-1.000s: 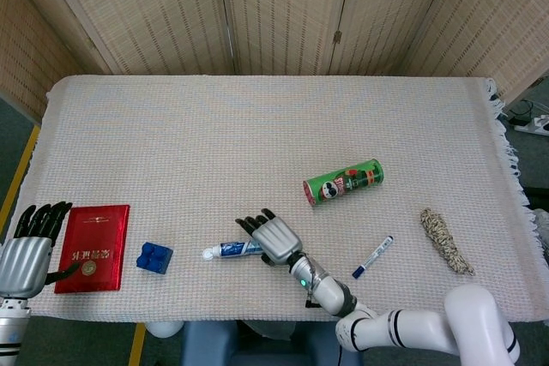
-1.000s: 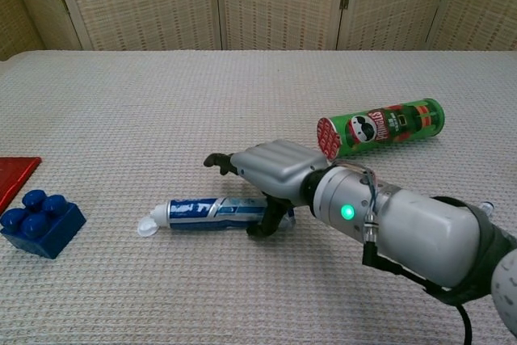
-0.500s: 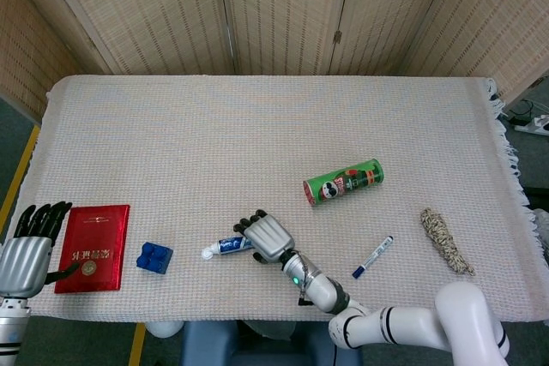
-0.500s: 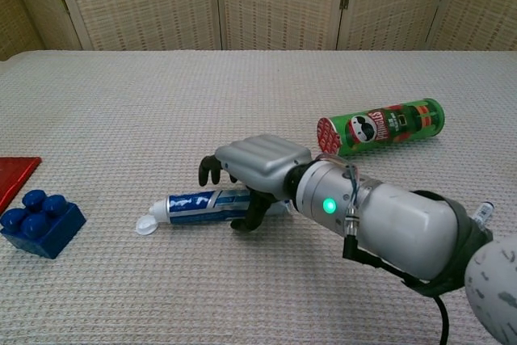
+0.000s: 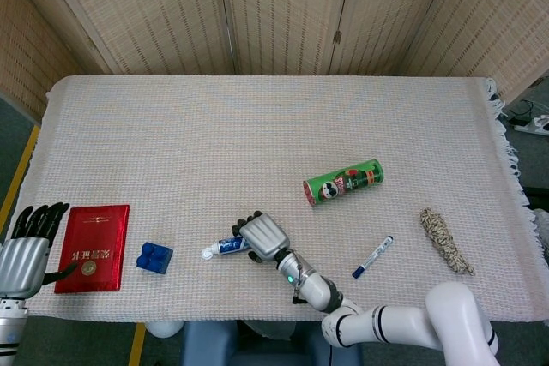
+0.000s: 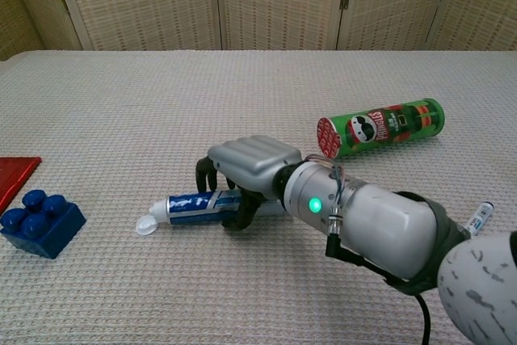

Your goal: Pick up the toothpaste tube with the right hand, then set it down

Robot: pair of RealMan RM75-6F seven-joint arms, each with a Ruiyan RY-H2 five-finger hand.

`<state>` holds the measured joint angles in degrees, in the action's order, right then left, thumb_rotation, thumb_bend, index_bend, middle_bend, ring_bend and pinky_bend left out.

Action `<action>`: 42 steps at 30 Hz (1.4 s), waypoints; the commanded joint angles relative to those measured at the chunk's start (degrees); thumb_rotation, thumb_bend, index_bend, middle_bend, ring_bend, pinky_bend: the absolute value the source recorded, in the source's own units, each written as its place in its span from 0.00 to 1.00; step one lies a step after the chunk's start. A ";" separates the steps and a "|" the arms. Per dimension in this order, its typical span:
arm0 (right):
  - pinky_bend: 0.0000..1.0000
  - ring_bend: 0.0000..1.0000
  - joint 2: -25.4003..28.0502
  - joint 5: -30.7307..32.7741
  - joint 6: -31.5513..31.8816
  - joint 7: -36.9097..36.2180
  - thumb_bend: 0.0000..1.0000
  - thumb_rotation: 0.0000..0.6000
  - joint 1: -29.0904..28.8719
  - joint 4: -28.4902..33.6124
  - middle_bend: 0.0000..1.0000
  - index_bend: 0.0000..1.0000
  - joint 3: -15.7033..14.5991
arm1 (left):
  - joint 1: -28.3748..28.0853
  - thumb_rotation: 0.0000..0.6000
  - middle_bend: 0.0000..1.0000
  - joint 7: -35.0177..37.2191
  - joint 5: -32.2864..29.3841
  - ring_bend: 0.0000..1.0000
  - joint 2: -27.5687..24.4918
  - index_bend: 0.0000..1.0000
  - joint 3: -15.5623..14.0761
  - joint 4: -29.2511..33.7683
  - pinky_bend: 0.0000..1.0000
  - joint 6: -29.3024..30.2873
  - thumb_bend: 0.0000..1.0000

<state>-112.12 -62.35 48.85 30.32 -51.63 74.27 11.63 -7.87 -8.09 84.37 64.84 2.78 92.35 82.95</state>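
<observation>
The white and blue toothpaste tube point(image 5: 223, 247) point(image 6: 187, 207) lies flat on the woven tablecloth near the front edge, its cap pointing left. My right hand point(image 5: 262, 237) point(image 6: 249, 166) sits over the tube's right half. Its fingers curl down behind the tube and the thumb presses the near side, so the tube is wrapped in its grip while still resting on the cloth. The tail end of the tube is hidden under the palm. My left hand point(image 5: 24, 250) rests at the far left front, fingers spread, holding nothing.
A red booklet point(image 5: 93, 248) point(image 6: 16, 171) lies beside the left hand. A blue brick point(image 5: 154, 257) point(image 6: 39, 222) sits left of the tube. A green Pringles can point(image 5: 343, 181) point(image 6: 380, 127), a marker point(image 5: 372, 256) and a rope bundle point(image 5: 444, 240) lie to the right.
My right hand has slid left along the tube and its fingers have curled down around it. The tube, the left hand and the other objects have stayed put.
</observation>
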 commanded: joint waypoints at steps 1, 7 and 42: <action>0.31 0.38 -0.11 -0.03 0.06 0.02 0.34 1.00 -0.16 -0.16 0.36 0.39 0.00 | 0.01 1.00 0.13 0.04 0.00 0.10 0.03 0.06 0.01 -0.11 0.00 0.02 0.17; 0.34 0.42 -1.15 0.62 0.00 0.39 0.34 1.00 -0.81 -1.42 0.40 0.46 0.31 | 0.09 1.00 0.13 0.30 -0.03 0.10 0.12 0.06 -0.01 -0.38 0.00 0.08 0.17; 0.63 0.67 20.54 -20.14 5.78 -49.48 0.70 1.00 7.74 12.87 0.58 0.69 -0.50 | -11.62 1.00 0.13 5.49 8.40 0.11 2.34 0.03 4.31 -0.36 0.00 -4.88 0.18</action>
<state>-94.89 -78.23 53.66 -10.12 -45.46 86.11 12.01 -19.11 -2.76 92.44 66.83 6.89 92.04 78.26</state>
